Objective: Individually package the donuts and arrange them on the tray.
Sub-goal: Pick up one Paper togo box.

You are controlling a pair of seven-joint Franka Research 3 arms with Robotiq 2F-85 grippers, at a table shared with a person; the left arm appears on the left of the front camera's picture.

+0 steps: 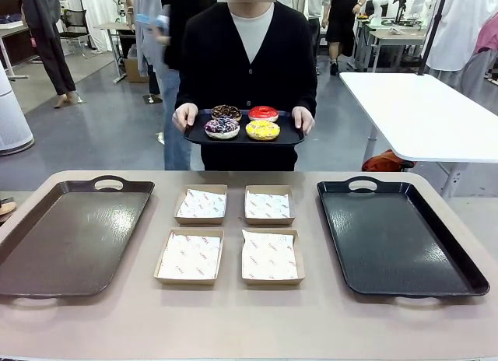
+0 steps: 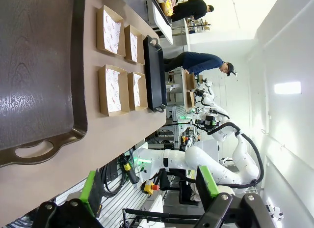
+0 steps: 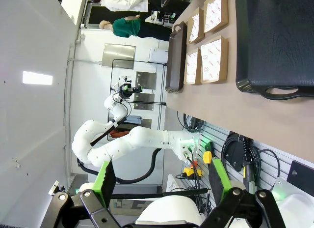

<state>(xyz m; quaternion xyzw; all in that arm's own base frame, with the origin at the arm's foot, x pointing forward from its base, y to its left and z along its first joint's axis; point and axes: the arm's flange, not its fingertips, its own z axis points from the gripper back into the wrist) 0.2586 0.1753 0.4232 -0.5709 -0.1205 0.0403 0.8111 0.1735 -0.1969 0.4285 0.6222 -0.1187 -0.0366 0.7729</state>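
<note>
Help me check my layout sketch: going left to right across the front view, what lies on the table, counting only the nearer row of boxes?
Brown tray → near-left box → near-right box → black tray.

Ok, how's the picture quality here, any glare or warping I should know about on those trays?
Front view: sharp, with overhead light glaring off the brown tray and the black tray; the donuts read clearly. Left wrist view: rolled sideways, wide-angle stretch, upper right washed out bright. Right wrist view: also sideways, the black tray dark with little surface detail.
</note>
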